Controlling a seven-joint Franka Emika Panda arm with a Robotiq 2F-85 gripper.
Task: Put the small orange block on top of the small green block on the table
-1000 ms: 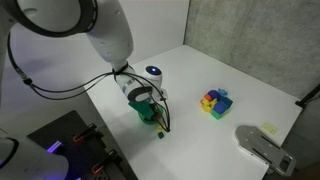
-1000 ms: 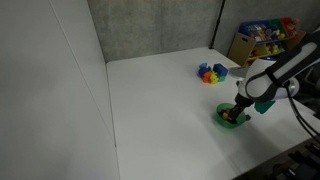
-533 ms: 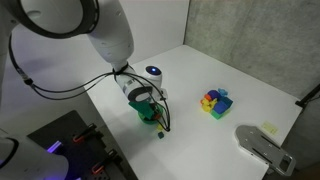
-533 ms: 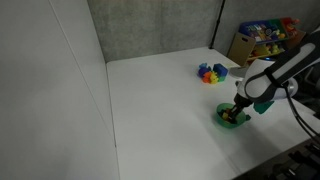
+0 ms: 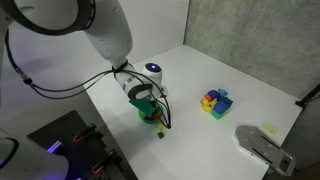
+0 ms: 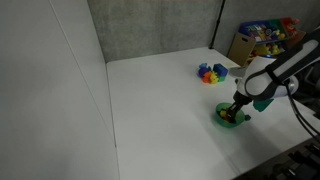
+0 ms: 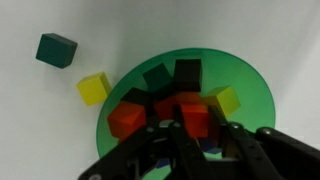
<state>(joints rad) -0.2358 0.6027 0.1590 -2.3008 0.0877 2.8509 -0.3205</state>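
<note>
In the wrist view my gripper (image 7: 195,135) is low over a round green bowl (image 7: 255,85) that holds several small blocks. Its fingers are shut on either side of the small orange block (image 7: 195,116), which sits inside the bowl. A second orange-red block (image 7: 126,118) lies just beside it. The small green block (image 7: 56,48) stands alone on the white table (image 7: 20,120), outside the bowl. In both exterior views the gripper (image 5: 150,112) (image 6: 236,108) is down at the bowl (image 5: 145,116) (image 6: 228,120).
A yellow cube (image 7: 92,88) lies on the table between the bowl and the green block. Dark green, black and yellow blocks lie in the bowl. A multicoloured block cluster (image 5: 214,102) (image 6: 211,73) sits farther off. The table edge is close to the bowl.
</note>
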